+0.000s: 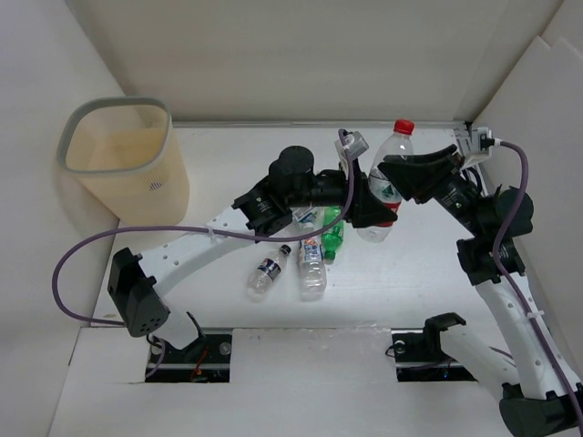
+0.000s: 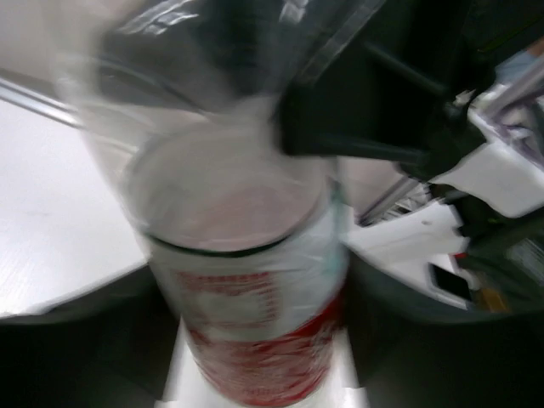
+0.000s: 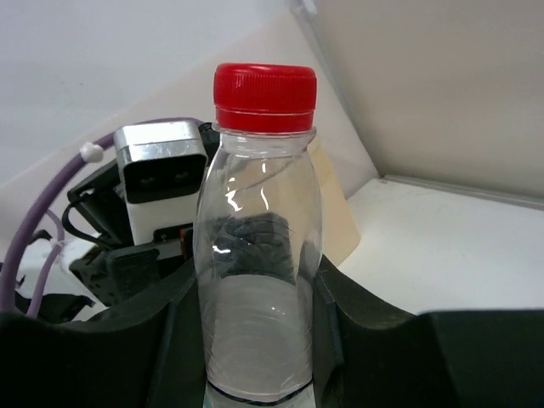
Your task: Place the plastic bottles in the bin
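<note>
Red-capped clear bottle [image 1: 390, 182] is up off the counter [image 1: 410, 282], mid-right, upright, cap on top.

Top view: right tool [image 1: 399, 171] and left tool [image 1: 369, 209] meet at it, the right higher on the body, the left lower. Judged a hand-across, because the bin [image 1: 137, 187] stands at the far left rear, well apart, on the left arm's side. Green bottle [image 1: 332, 235], blue-labelled bottle [image 1: 312, 259] and dark-labelled bottle [image 1: 270, 269] lie near the centre, under the arms. No bottle shows in the visible part of the bin.

Left wrist: heavy blur. The red label sits in the lower middle, very close. Dark shapes sit low on each side, but contact is unreadable, so I cannot tell whether this tool grips.

Right wrist: the bottle stands between both dark fingers [image 3: 357, 340], which hug its sides. This tool is closed on it. The left arm's camera housing sits just behind.

Judgement: the right tool should let go only once the left has a firm hold.
</note>
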Motion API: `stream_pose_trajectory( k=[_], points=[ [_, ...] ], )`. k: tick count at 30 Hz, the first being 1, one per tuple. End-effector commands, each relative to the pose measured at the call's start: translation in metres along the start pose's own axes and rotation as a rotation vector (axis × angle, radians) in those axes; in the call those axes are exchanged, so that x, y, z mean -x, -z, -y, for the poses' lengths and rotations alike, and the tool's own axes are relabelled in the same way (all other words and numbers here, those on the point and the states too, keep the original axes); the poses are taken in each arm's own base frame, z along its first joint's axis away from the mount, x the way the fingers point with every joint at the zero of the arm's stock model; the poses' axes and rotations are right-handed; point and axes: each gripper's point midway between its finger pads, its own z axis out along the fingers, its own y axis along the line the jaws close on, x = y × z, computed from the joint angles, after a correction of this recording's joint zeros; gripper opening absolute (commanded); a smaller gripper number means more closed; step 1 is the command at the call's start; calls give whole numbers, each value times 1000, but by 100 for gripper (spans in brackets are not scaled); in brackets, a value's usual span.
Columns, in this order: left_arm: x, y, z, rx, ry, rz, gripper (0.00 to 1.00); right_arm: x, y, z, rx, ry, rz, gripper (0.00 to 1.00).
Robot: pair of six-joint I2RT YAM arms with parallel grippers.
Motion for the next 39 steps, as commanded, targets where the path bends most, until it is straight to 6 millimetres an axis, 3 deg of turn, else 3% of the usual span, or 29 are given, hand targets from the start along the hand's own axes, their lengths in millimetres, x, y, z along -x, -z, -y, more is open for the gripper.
stream_pose_trajectory(
  k=[1,2,3,4,6,8,9,10,11,12,13,14,16,17,18,20,21,23,24,25,26,27,28,30,32,33,34,37,39],
  points=[
    [16,1,34,-181,-26,56,37,22,-1,-25,102,18,98,2],
    [22,2,40,-209,-34,73,18,18,-4,-19,95,11,91,5],
    [22,2,41,-210,-22,72,8,19,-4,-20,100,16,96,17],
    [35,3,45,-202,-40,96,5,17,-6,-16,92,19,89,37],
    [51,9,25,-75,-35,125,0,23,-7,-16,81,37,107,100],
    [86,33,-9,102,-52,211,0,19,-5,12,-54,78,69,100],
    [97,51,-41,269,-31,246,0,25,-3,29,-149,95,87,100],
    [117,75,-50,356,-34,302,0,19,1,43,-231,86,49,100],
    [145,111,-76,494,-66,374,0,16,4,53,-274,115,38,100],
    [154,146,-106,690,-48,421,0,15,6,58,-301,121,35,100],
    [167,172,-116,785,-60,461,0,2,6,73,-332,102,11,100],
    [192,217,-127,904,-84,540,0,-7,7,82,-350,96,-14,100],
    [204,264,-142,1042,-101,562,0,-20,8,91,-362,78,-44,100],
    [212,298,-154,1142,-106,594,0,-30,8,101,-380,62,-68,100],
    [223,322,-152,1212,-112,643,0,-35,7,108,-392,61,-85,100],
    [215,368,-177,1374,-37,667,0,-44,6,116,-401,45,-111,100],
    [216,418,-184,1483,10,729,0,-49,4,122,-410,36,-124,100],
    [202,466,-194,1571,95,783,0,-57,3,125,-400,45,-148,100],
    [202,485,-184,1571,113,849,0,-61,1,127,-403,40,-156,100],
    [186,527,-189,1639,147,883,0,-64,-2,133,-407,45,-164,100],
    [182,541,-190,1638,163,897,0,-68,-3,138,-415,47,-177,100],
    [174,569,-188,1690,183,919,2,-78,-5,144,-420,32,-202,100],
    [171,580,-188,1711,204,919,2,-81,-6,147,-425,27,-210,100],
    [154,591,-202,1740,268,877,20,-88,-9,153,-449,29,-222,100],
    [148,592,-213,1735,291,859,41,-98,-11,162,-476,20,-239,100],
    [143,591,-218,1727,303,848,68,-101,-12,167,-500,21,-237,100],
    [144,589,-221,1710,295,847,78,-103,-16,165,-497,21,-241,100],
    [137,586,-234,1684,320,822,82,-117,-16,175,-548,17,-281,100],
    [138,585,-236,1677,327,815,100,-119,-14,181,-574,24,-293,100]
  ],
)
